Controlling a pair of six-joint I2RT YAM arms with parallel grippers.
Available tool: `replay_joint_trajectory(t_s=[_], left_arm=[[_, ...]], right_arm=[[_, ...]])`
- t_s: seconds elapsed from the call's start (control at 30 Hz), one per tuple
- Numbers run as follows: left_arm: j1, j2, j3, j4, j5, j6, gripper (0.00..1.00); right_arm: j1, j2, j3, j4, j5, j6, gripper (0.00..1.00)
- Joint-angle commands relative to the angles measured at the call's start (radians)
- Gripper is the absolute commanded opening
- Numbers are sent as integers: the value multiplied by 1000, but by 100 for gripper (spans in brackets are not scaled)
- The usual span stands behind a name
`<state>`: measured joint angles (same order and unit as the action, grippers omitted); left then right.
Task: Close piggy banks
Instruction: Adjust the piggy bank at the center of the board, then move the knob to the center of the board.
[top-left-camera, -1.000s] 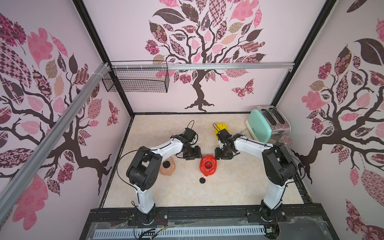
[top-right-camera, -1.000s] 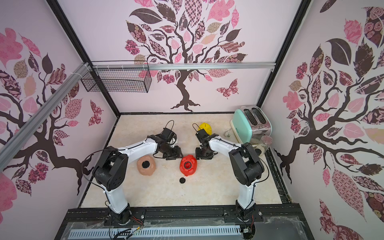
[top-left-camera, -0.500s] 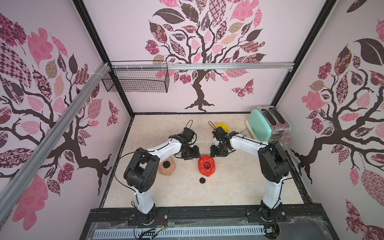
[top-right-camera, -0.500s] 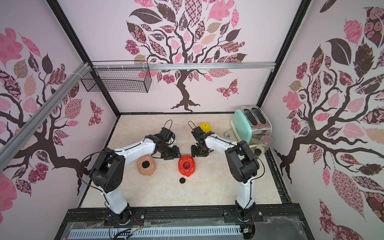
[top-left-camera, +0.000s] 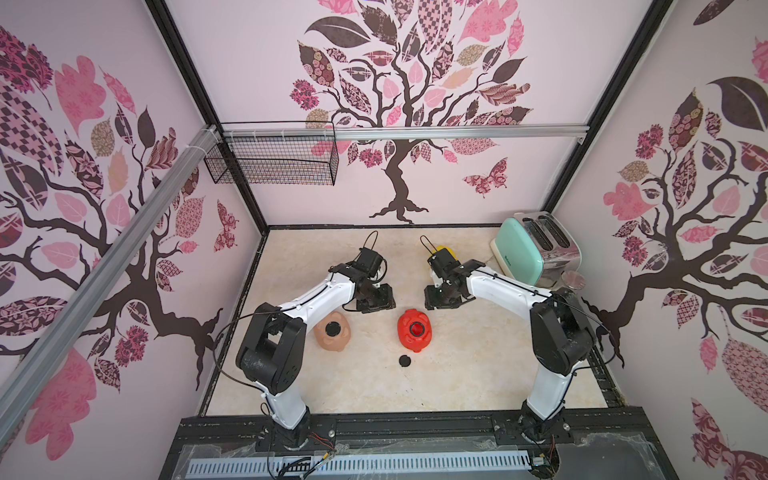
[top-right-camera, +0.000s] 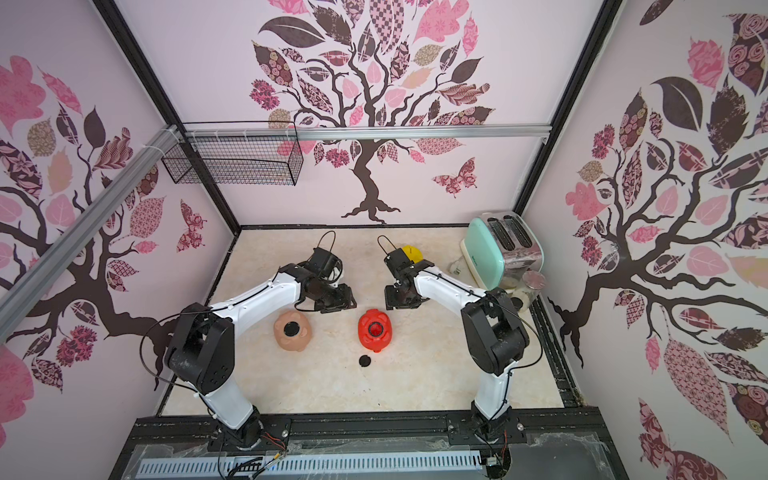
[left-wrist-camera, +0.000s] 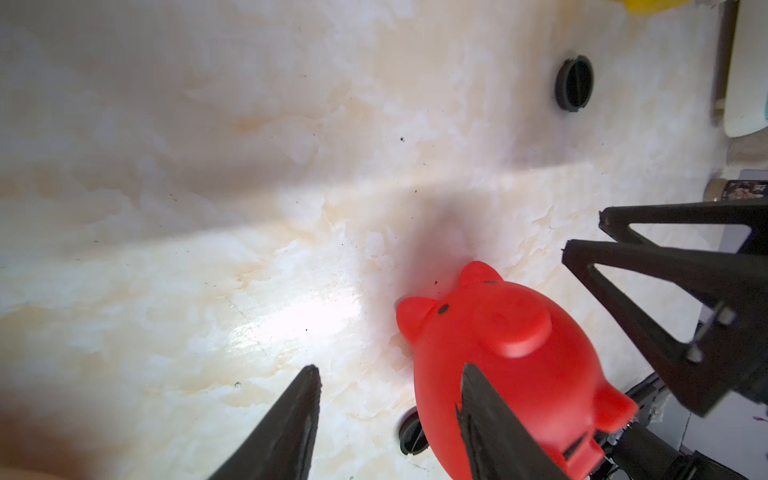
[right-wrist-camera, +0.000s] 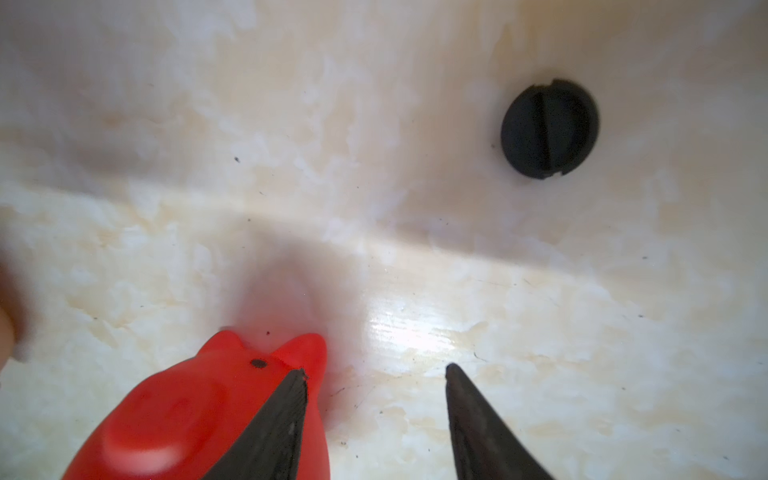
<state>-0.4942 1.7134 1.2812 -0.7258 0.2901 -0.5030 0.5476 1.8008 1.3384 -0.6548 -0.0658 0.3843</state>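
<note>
My left claw (left-wrist-camera: 390, 368) stood moderately open and empty, and my right claw (right-wrist-camera: 375, 368) was the same, with bare desk (top-left-camera: 478, 374) between its jaws. Both hung low at the far side of the red piggy bank (top-left-camera: 411, 340), one on each flank and close to it, but neither gripped it. The bank lay belly up mid-desk, and its round hole looked unplugged. A black plug (top-left-camera: 404, 360) lay loose just in front of it. To my left the peach-pink piggy bank (top-left-camera: 338, 343) seemed already plugged. The yellow piggy bank (top-left-camera: 445, 252) sat at the back, half hidden by my right wrist, so I could not tell its state. I judged the red one came next: steady its slippery body with one claw, take the plug by its rim with the other, hold it flat over the hole and press straight down so it would not skid.
</note>
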Motion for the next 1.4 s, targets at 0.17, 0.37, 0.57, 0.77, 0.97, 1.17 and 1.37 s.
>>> replay_joint_trajectory(t_s=[0.17,0.37,0.57,0.77,0.97,1.17,1.37], left_arm=[[13,-205,23,-108,-52,79,57],[16,-482,-80,-161,-128,128,57],[19,-786,-194,-202,-225,156,58],[19,-1038,-284,-234,-384,144,60],[19,-1208,-343,-209,-471,122,61],[19,-1295,-366,-208,-537,106,63],[19,-1311,-365,-216,-562,97,64]], right_arm=[[30,-233,-27,-77,108,-27,57],[116,-424,-98,-88,18,-25,56],[262,-475,-154,-120,38,1,56],[476,-429,-186,-103,86,90,57],[605,-333,-223,-18,81,134,56],[652,-215,-223,23,83,155,56],[661,-96,-186,57,107,155,57]])
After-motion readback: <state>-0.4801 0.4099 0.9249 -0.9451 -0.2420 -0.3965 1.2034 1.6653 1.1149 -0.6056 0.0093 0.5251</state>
